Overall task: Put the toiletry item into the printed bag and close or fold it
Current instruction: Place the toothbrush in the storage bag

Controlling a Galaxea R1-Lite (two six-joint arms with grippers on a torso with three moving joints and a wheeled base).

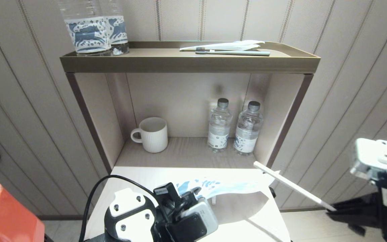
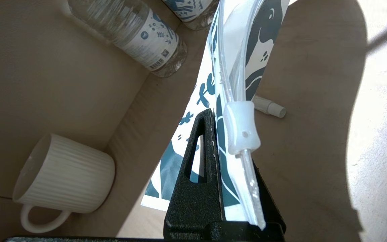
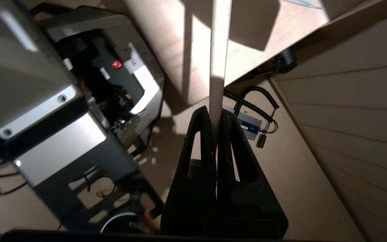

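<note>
My left gripper [image 2: 213, 174] pinches the limp, slippery bag [image 1: 220, 188] above the tabletop [image 1: 247, 222]; my right gripper [image 3: 217, 134] clamps the light, stiff toothbrush [image 1: 294, 188] by its head end, near the bag's mouth.

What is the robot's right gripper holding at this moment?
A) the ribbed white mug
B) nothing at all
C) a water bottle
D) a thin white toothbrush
D: the right gripper is shut on the head end of the slim white toothbrush, which slants up toward the printed bag that the left gripper pinches over the table; the mug and the bottles stand untouched on the lower shelf.
</note>
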